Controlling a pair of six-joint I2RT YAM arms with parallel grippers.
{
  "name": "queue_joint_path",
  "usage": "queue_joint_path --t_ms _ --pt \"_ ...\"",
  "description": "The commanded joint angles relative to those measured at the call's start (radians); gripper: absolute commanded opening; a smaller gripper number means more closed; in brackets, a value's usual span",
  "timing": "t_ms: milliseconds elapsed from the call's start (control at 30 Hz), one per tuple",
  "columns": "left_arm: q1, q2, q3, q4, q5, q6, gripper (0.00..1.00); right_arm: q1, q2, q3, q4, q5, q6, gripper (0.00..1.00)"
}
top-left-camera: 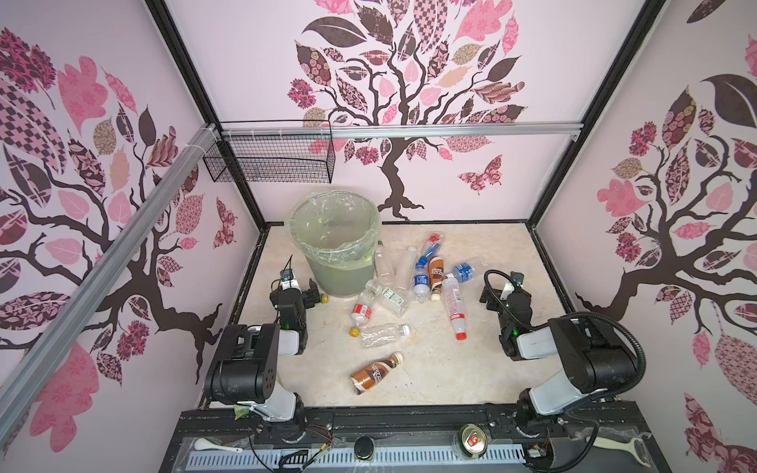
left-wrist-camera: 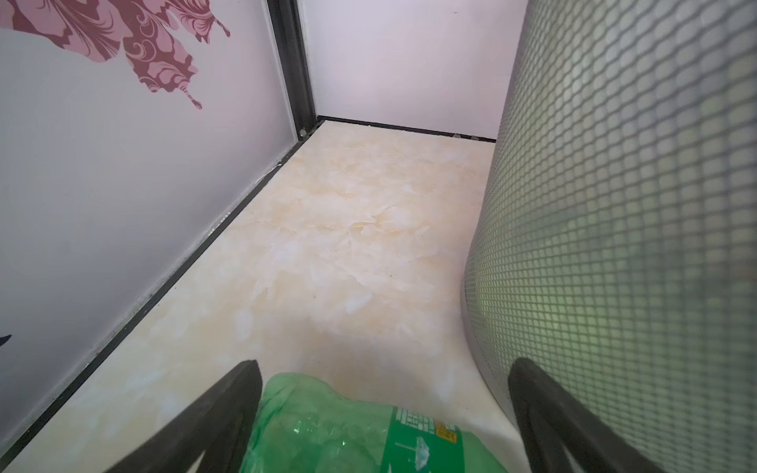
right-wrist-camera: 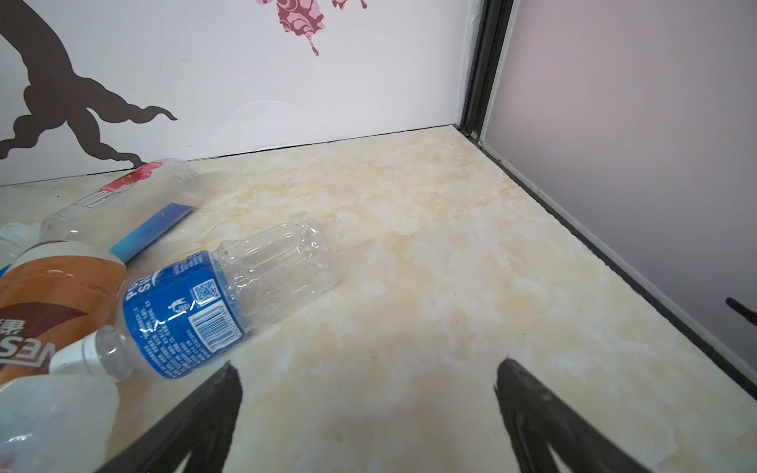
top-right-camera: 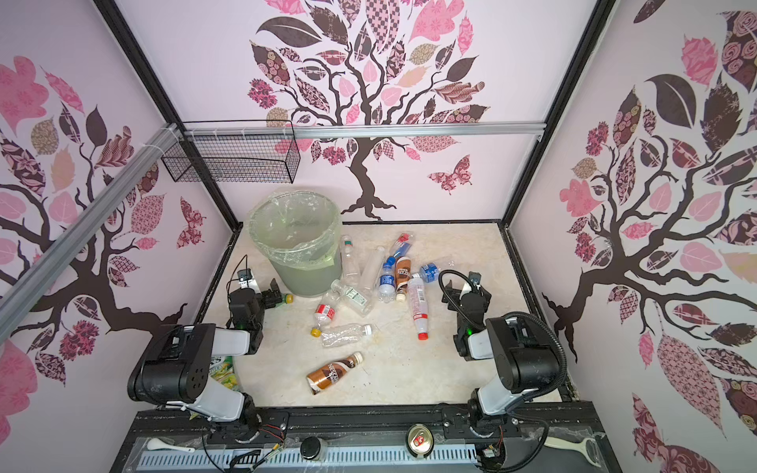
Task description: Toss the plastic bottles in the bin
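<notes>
**Both arms low on the pale marbled floor (top-left-camera: 450, 368).** Your left gripper (left-wrist-camera: 385, 363) has its jaws spread wide. It straddles a crumpled green bottle (left-wrist-camera: 327, 426) without closing on it. In a top view only that bottle's yellow cap (top-left-camera: 325, 298) shows, just beside the foot of the bin (top-left-camera: 340, 278). Your right gripper (right-wrist-camera: 368, 365) is equally wide and empty, over bare floor just beside a blue-labelled bottle (right-wrist-camera: 196, 303). The other plastic bottles (top-left-camera: 422, 278) lie on their sides in a loose heap between the bin and the right arm. A front brown bottle (top-left-camera: 375, 373) lies apart from them, and the bin looks empty. Expect the bottles to be empty and very light, with thin walls that dent under the pads. Their round bodies are likely to roll or skid on the smooth floor. Take each one across the middle of its body, at the label, with the jaws square to its length. Avoid the tapering neck and the cap. On the left, the bin wall (left-wrist-camera: 614, 245) stands close beside one finger and the side wall (left-wrist-camera: 123, 204) lies opposite. The rim, with its liner bag (top-left-camera: 348, 256) folded over it, sits far above the bottles, so any lift must clear it. On the right, the heap overlaps: the blue-labelled bottle's neck lies against a second brown bottle (right-wrist-camera: 53, 295). The wire basket (top-left-camera: 272, 157) and the can (top-left-camera: 471, 440) are not targets.
</notes>
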Motion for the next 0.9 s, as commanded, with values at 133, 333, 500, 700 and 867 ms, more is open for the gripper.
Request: queue_joint_path --t_ms 133,333,500,700,867 --pt "-0.002 0.0 -0.006 0.015 0.004 -0.002 0.98 -0.002 -0.015 0.007 0.021 0.0 0.004 1.0" --pt "-0.002 0.0 -0.006 0.015 0.004 -0.002 0.98 -0.002 -0.015 0.006 0.022 0.0 0.004 0.99" --pt "-0.002 -0.001 -0.005 0.012 0.004 -0.005 0.98 -0.003 -0.015 0.005 0.022 0.001 0.004 1.0" --pt "-0.001 0.001 -0.005 0.015 0.007 -0.005 0.98 -0.002 -0.015 0.005 0.022 0.0 0.004 0.99" --pt "0.003 0.0 -0.004 0.011 0.014 -0.003 0.98 -0.003 -0.014 0.012 0.015 -0.002 0.008 1.0"
